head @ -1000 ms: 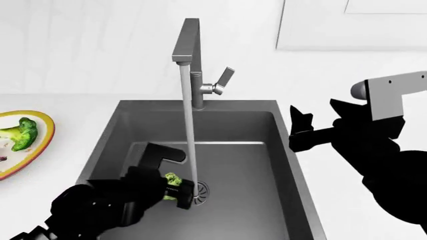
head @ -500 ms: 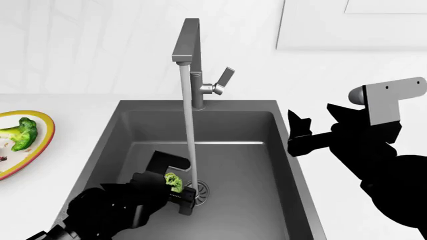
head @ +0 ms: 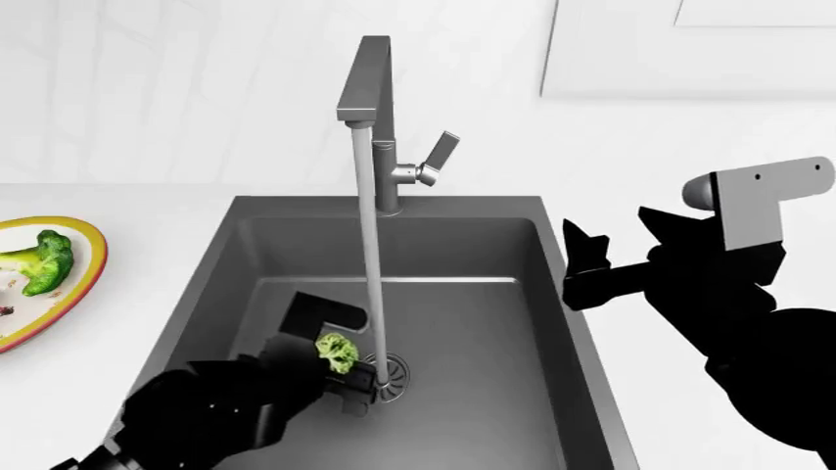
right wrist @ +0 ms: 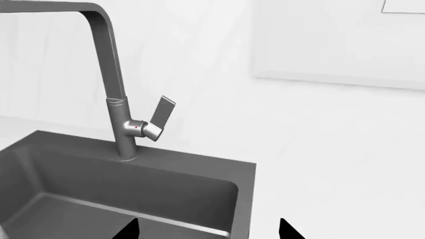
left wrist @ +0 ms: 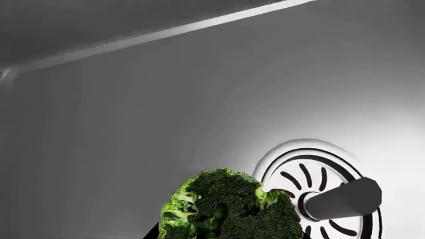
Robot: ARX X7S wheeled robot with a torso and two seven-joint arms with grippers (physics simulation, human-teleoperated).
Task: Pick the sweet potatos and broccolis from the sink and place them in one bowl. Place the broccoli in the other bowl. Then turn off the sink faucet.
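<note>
Two broccolis (head: 337,352) (head: 39,260), one bowl (head: 78,284), one sink (head: 523,323), one faucet (head: 375,127), two hands (head: 343,357) (head: 625,250).

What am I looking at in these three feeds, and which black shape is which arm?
These are simulator renders from a two-armed wheeled robot. The wide picture comes from its head camera, looking down over a dark sink set in a white counter. The other two come from cameras near each gripper. The left gripper is down in the basin, shut on a broccoli floret; its wrist view shows that floret close up beside the drain. The right gripper hangs open over the sink's right rim, holding nothing; its camera faces the faucet and the faucet handle. Water is running. A second broccoli lies in the yellow-rimmed bowl at the left.
</note>
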